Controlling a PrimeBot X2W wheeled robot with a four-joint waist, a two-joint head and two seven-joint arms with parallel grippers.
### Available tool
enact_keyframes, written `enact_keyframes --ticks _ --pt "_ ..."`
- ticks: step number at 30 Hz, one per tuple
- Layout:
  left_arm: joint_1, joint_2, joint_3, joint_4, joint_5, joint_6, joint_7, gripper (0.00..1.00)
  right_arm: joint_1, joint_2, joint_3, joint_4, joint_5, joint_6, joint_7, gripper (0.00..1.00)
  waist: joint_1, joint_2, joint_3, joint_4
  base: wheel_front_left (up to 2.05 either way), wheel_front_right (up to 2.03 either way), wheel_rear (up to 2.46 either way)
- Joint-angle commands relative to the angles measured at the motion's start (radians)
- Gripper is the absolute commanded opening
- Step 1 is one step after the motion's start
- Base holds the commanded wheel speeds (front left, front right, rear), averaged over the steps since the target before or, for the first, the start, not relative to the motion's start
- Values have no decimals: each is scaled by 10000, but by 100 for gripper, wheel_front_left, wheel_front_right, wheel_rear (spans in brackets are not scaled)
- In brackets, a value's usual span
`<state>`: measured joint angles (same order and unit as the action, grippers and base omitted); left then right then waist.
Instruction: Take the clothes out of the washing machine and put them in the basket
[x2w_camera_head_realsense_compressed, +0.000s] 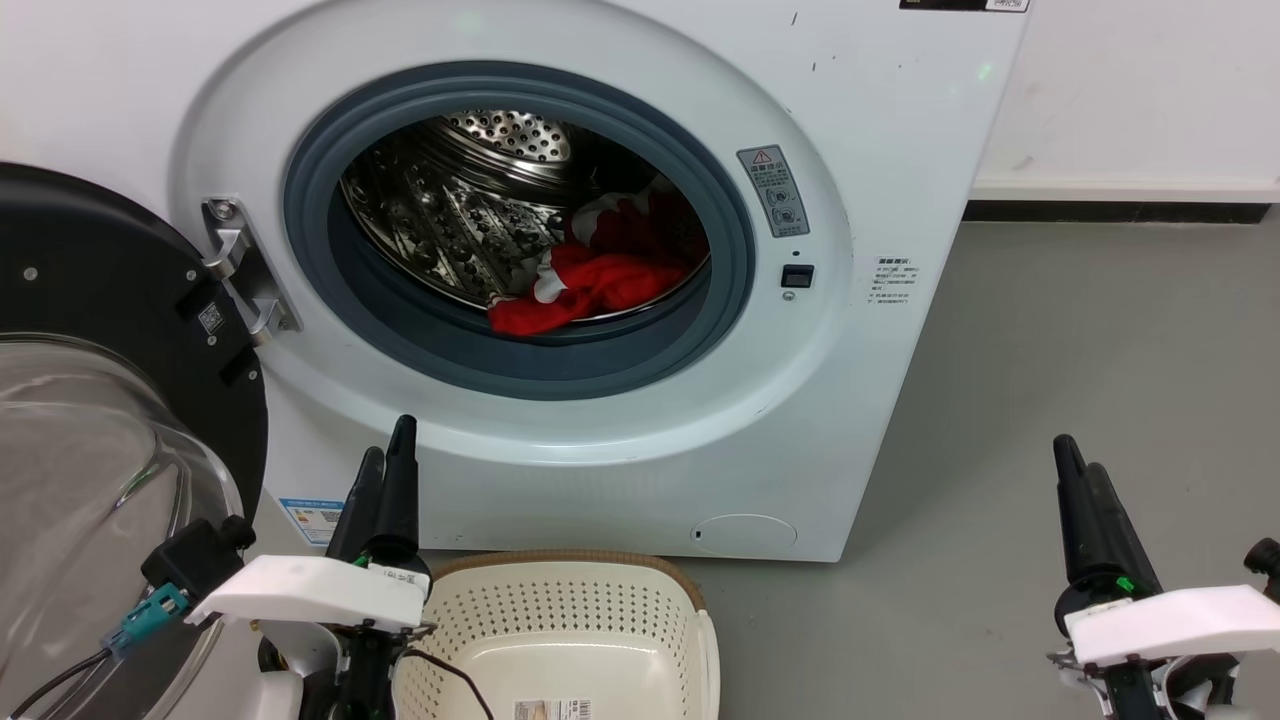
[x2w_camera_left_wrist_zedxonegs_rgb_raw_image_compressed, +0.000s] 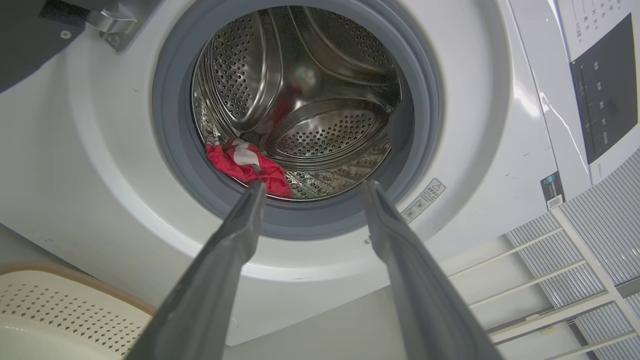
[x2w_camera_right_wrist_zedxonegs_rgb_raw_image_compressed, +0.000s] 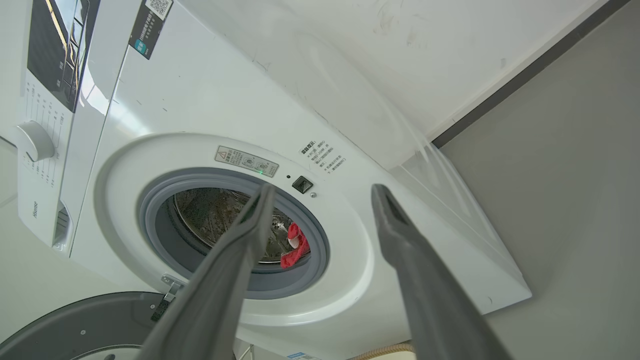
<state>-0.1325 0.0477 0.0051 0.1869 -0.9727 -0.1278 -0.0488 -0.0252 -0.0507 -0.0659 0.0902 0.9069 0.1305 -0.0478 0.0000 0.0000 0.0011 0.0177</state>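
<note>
Door (x2w_camera_head_realsense_compressed: 80, 280) hangs wide, leaving the porthole free. Red clothes (x2w_camera_head_realsense_compressed: 600, 280) heaped at front lip of drum inside washing machine (x2w_camera_head_realsense_compressed: 900, 150). Basket (x2w_camera_head_realsense_compressed: 560, 562) sits just below: short drop. Left pincer (x2w_camera_head_realsense_compressed: 388, 450), right pincer (x2w_camera_head_realsense_compressed: 1080, 458): both spread, empty, low.

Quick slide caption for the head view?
Red clothes lie in the open washing machine; basket below, between left gripper and right gripper.

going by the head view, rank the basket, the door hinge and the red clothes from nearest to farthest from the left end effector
1. basket, just right of the left end effector, low down.
2. door hinge, up-left on the washing machine front.
3. clothes, up-right, inside the drum.
</note>
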Motion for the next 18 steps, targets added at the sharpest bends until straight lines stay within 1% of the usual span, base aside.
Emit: enact_keyframes --ticks 1,12,18 --pt "-310 29 -41 -127 377 -24 -96 100 -17 -5 34 -210 -444 3 -106 100 0 0 -3 11 0 0 0" --pt "-397 30 -335 -1 2239 -25 -463 100 151 -4 158 -130 -2388 3 -474 100 0 0 -1 95 0 0 0" --pt "-437 59 -502 125 3217 79 -644 100 207 -2 240 -86 -3302 2 -656 100 0 0 -18 135 0 0 0"
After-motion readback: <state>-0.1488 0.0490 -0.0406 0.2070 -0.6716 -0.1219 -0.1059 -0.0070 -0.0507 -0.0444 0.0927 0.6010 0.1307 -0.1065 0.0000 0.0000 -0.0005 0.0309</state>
